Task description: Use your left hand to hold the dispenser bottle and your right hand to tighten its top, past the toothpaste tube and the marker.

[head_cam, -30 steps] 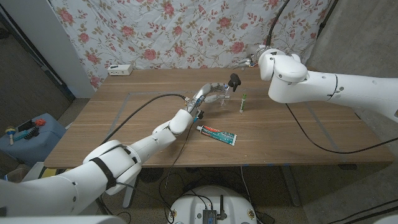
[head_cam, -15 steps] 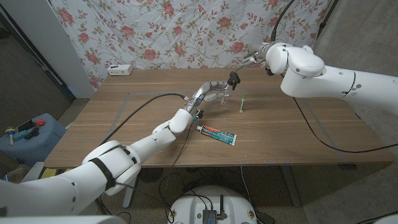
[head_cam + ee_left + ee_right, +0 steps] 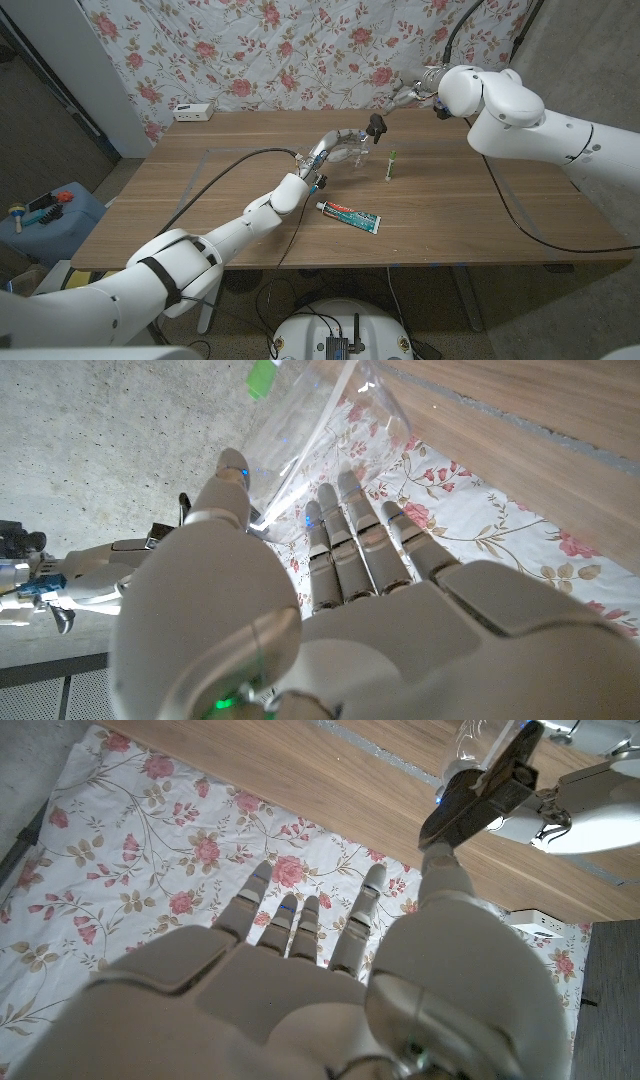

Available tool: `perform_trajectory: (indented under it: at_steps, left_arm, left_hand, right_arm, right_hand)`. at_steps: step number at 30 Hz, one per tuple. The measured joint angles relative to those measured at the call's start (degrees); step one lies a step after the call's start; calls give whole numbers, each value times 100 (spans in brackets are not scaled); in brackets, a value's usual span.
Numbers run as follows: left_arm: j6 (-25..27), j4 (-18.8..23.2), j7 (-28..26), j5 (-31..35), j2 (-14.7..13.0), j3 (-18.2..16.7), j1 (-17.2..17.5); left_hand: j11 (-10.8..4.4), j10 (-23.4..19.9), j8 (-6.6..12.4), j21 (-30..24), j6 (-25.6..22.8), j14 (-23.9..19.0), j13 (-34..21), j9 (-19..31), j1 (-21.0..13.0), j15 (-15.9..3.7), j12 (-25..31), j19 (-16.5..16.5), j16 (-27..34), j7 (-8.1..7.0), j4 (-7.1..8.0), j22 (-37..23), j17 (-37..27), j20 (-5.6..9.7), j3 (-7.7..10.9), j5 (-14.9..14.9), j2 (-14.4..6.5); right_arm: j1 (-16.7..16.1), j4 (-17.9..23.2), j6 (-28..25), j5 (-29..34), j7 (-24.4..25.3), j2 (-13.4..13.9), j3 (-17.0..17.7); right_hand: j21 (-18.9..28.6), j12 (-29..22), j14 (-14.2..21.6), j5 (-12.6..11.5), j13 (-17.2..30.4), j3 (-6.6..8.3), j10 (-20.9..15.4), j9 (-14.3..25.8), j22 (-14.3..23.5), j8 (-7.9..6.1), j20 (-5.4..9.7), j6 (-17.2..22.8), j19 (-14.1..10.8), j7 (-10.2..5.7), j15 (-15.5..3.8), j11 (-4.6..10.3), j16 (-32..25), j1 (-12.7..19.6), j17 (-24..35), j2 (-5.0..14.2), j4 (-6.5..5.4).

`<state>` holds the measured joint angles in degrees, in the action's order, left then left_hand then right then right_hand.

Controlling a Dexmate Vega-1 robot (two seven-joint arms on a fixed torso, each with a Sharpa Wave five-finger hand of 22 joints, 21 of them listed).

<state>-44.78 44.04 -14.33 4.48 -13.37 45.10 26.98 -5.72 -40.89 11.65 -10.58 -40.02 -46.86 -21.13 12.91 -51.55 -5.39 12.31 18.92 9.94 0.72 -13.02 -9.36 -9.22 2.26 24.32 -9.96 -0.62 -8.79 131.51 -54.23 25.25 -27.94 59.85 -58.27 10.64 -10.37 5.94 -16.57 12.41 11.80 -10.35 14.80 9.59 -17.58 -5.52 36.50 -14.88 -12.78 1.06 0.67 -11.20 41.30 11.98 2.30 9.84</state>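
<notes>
The clear dispenser bottle [image 3: 357, 150] with its black pump top [image 3: 376, 128] stands at the table's middle back. My left hand [image 3: 335, 150] grips the bottle's body from its left side; in the left wrist view the fingers [image 3: 345, 535] wrap the clear bottle [image 3: 315, 435]. My right hand [image 3: 408, 95] hovers behind and to the right of the pump top, apart from it, fingers spread and holding nothing [image 3: 300, 970]. The pump top [image 3: 485, 795] is also in the right wrist view. The green-capped marker [image 3: 391, 165] stands upright right of the bottle. Nearer the front lies the toothpaste tube [image 3: 350, 215].
A white power strip [image 3: 193, 111] lies at the table's back left. A black cable [image 3: 230, 170] runs along my left arm over the table. A floral cloth [image 3: 280, 50] hangs behind. A blue box with tools [image 3: 50, 215] sits on the floor at left.
My right arm has swung to the right and its hand has shifted slightly right and back from the pump top. The left hand and bottle have stayed put.
</notes>
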Motion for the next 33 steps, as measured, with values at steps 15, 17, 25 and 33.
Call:
perform_trajectory:
  at_steps: [15, 17, 25, 33]
  left_arm:
    - [201, 527, 36, 29, -177, -90, 207]
    - [354, 582, 52, 57, -192, -99, 226]
    - [474, 720, 63, 88, -223, -119, 277]
    - [524, 794, 66, 97, -226, -123, 307]
  left_hand:
    - [0, -1, 0, 0, 0, -1, 1, -2, 52, 0, 0, 0, 0, 0, 0, 0, -1, 0, 0, 6, 52]
    - [0, -1, 0, 0, 0, 0, 0, -1, 53, -1, 0, 0, 0, 0, 0, 0, -1, 0, 0, 6, 53]
    - [1, -2, 1, 0, 0, -1, -5, 0, 68, -1, 0, 0, 0, 0, 0, 0, -1, 0, 0, 7, 68]
    - [9, -11, 1, 0, 0, -1, -5, 2, 67, -1, -1, 0, 0, 0, 0, 0, -1, 0, 0, 18, 67]
  right_arm:
    - [-1143, -162, 1180, 74, 64, 101, 1294]
    - [-1243, -178, 1309, 56, 107, 109, 1401]
    - [-1715, -258, 1832, -39, 319, 123, 1880]
    - [-1964, -314, 2312, -280, 570, 106, 2130]
  right_hand:
    - [0, -45, -97, -189, -1, 236, 240, 1, 0, 57, 27, -185, -14, -3, -97, 240, 0, 1106, -53, -182, 91]
    - [0, -45, -117, -214, -1, 262, 284, -18, 0, 66, 81, -210, -20, -19, -117, 280, 0, 1275, -64, -199, 98]
    - [0, -45, -385, -339, -1, 399, 622, -107, 1, 177, 169, -328, 13, -4, -33, 330, -1, 1935, -73, -253, 70]
    - [0, -45, -684, -383, -5, 488, 792, -164, 1, 255, 280, -336, 123, -12, 40, 353, 44, 2361, -63, -201, 29]
